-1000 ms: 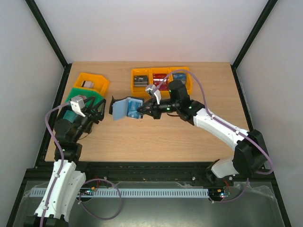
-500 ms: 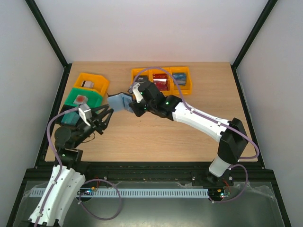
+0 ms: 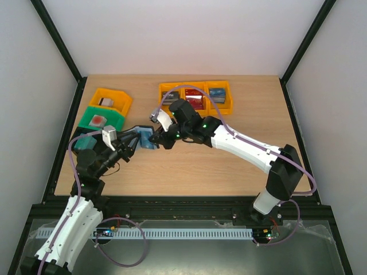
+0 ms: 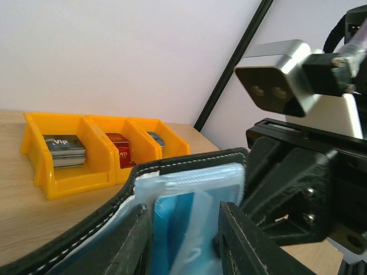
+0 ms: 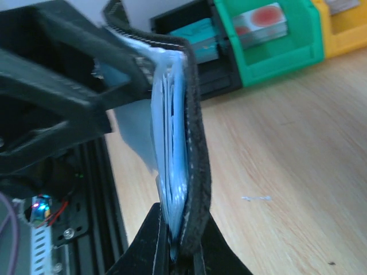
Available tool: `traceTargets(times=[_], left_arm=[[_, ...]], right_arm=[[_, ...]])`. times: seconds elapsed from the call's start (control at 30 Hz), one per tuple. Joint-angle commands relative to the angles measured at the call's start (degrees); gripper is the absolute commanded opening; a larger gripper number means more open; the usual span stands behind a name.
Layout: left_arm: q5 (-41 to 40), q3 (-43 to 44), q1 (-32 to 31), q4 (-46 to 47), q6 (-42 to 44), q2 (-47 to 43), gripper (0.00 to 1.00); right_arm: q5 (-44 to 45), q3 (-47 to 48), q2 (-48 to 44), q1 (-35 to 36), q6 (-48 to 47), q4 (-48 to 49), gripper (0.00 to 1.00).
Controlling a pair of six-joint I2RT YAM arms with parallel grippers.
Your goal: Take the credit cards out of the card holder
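Note:
The card holder (image 3: 143, 136) is a black wallet held open and upright above the table, its pale blue pockets facing my left gripper. My right gripper (image 3: 161, 139) is shut on its edge; the right wrist view shows the jaws pinching the black cover (image 5: 195, 114) and the pocket sheets together. My left gripper (image 3: 128, 148) is partly closed, its fingers (image 4: 135, 240) standing on either side of a blue credit card (image 4: 172, 229) that sits in a clear pocket of the card holder (image 4: 189, 160). Other cards in the wallet are hidden.
A three-part orange bin (image 3: 195, 86) at the back holds grey (image 3: 170, 97), red (image 3: 194, 98) and blue (image 3: 217, 93) cards. At the left stand an orange bin (image 3: 112, 100), a green bin (image 3: 102, 119) and a black bin with a teal card (image 3: 86, 143).
My right arm has carried the wallet left and nearer, towards my left gripper. My left gripper has come forward and now straddles the blue card in the wallet.

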Motion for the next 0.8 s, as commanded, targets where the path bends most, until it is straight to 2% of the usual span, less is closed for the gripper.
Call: traceTargets(times=[0.0,0.27,0.47,0.63,0.77], left_arm=[[-1.5,-0.2,0.6,0.3,-1.4,-0.4,0.34],[1.8,-0.1,0.8,0.8,-1.3,-0.1,0.34],[6.6,-0.1,0.8,2.0,-2.1,0.0,0.38],[15.8,0.4,0.8,7.3,-1.3,0.1,0.24],[20.2,1.1,0.3,5.7,5.3,-0.1,0.16]], right_arm=[[-9.4,-0.6,-3.2,0.4,-3.2,3.1,0.02],[-18.9,-4.3,-7.6,0.5,-6.7,7.1,0.02],[-23.9,-6.3,-9.1,0.4,-8.4,10.0,0.02],[-17.4,-7.5,-9.0,0.4,-3.4,17.3,0.02],[-13.3,-4.4,-5.1,0.4,0.1,19.5,0.02]])
